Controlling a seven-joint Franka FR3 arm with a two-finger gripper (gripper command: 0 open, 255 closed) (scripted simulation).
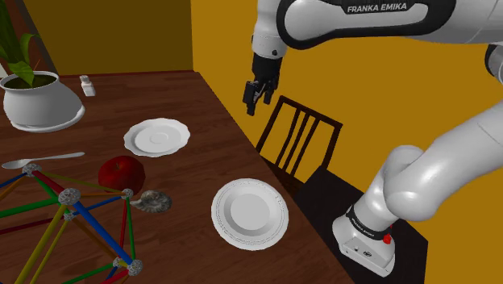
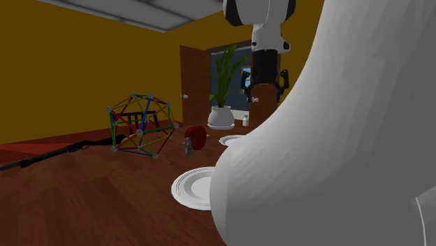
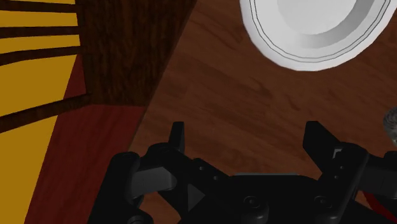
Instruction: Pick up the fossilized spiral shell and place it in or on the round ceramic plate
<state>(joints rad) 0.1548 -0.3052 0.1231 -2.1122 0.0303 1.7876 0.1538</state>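
Note:
The spiral shell is grey and mottled and lies on the dark wood table next to a rod-and-ball frame. The round white plate sits a little to the shell's right in the shoulder view, near the table's edge. My gripper hangs high above that edge, well away from both, open with nothing between its fingers. The second exterior view has the shell standing beyond the plate, with the gripper overhead. Beyond the open gripper in the wrist view lies the plate; a sliver of the shell shows beside one finger.
A red apple and a coloured rod-and-ball frame crowd the shell. A scalloped white plate, a spoon, a potted plant and a small shaker lie farther back. A dark chair stands at the table's edge.

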